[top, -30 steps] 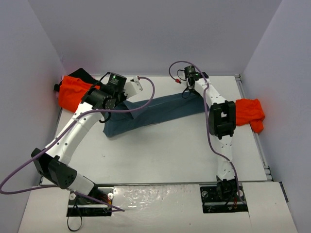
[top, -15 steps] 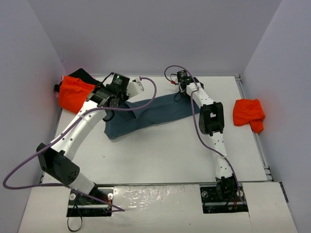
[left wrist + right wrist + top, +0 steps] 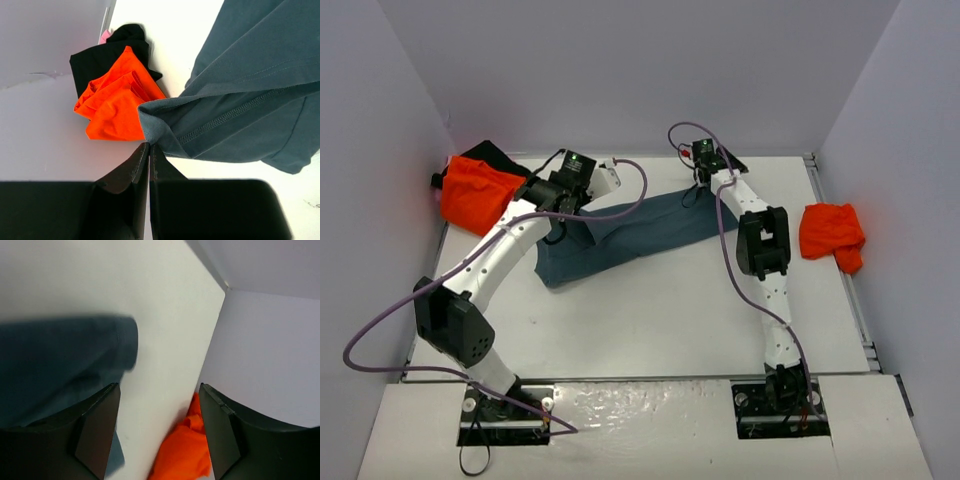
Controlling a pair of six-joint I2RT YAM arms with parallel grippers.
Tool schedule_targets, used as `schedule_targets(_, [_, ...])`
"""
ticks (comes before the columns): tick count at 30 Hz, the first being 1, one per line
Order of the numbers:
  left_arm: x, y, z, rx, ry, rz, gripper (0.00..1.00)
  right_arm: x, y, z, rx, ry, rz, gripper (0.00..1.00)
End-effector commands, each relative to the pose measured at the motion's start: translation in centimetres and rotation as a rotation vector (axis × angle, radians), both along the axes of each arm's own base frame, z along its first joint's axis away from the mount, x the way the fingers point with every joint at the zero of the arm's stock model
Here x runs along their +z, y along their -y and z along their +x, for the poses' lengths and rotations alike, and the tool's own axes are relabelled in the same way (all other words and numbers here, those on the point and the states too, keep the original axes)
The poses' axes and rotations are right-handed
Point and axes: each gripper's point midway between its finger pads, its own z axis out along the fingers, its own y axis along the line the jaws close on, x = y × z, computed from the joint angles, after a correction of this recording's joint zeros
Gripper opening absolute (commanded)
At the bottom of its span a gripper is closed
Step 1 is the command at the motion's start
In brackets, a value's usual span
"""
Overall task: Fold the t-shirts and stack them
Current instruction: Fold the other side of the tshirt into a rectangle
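Observation:
A slate-blue t-shirt (image 3: 630,235) lies bunched in a long band across the table's far middle. My left gripper (image 3: 570,208) is shut on its left corner; the left wrist view shows the pinched cloth (image 3: 155,132) right at the jaw tips (image 3: 150,145). My right gripper (image 3: 700,185) hovers at the shirt's far right end, open, nothing between its fingers (image 3: 97,430); the blue cloth (image 3: 60,360) lies below and to its left. One orange t-shirt (image 3: 475,195) sits crumpled on a black t-shirt (image 3: 492,153) in the far left corner. Another orange t-shirt (image 3: 830,235) lies at the right edge.
Grey walls enclose the table on three sides. The right table edge (image 3: 855,300) runs close to the right orange shirt. In the left wrist view the orange shirt (image 3: 117,102) and the black shirt (image 3: 107,55) lie just beyond the held corner.
My right gripper has opened and let go of the blue shirt's right end, which now rests on the table. The left gripper has carried its corner a little to the right.

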Motion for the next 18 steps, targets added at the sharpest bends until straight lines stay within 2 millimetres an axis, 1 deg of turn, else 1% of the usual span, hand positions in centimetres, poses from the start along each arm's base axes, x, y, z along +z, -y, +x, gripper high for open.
schedule_targets(1, [2.6, -1.1, 2.4, 0.084, 0.113, -0.017, 0.0, 8.6, -0.3, -2.2, 0.029, 0.11, 0.07, 0.45])
schedule_targets(3, [2.0, -1.8, 3.4, 0.115, 0.097, -0.012, 0.0, 7.6, -0.2, -3.1, 0.033, 0.068, 0.078, 0.43])
schedule_targets(5, [1.1, -2.1, 4.3, 0.13, 0.075, -0.013, 0.0, 6.1, -0.4, -3.9, 0.04, 0.02, 0.095, 0.4])
schedule_targets(10, [-0.9, -2.2, 6.6, 0.14, 0.054, 0.005, 0.0, 2.8, -1.5, -4.8, 0.067, -0.079, 0.132, 0.33])
schedule_targets(11, [-0.8, -2.6, 7.0, 0.153, 0.054, 0.001, 0.0, 1.9, -1.7, -5.0, 0.07, -0.104, 0.133, 0.31])
schedule_targets(14, [-1.9, -3.6, 8.5, 0.183, 0.038, -0.002, 0.0, 0.0, -2.0, -5.5, 0.079, -0.157, 0.139, 0.27])
schedule_targets(16, [-2.6, -4.1, 9.0, 0.19, 0.018, -0.006, 0.0, -1.0, -2.2, -5.8, 0.078, -0.182, 0.144, 0.27])
schedule_targets(18, [-3.8, -4.3, 9.2, 0.198, -0.011, -0.003, 0.0, -1.8, -2.3, -6.0, 0.076, -0.196, 0.151, 0.27])
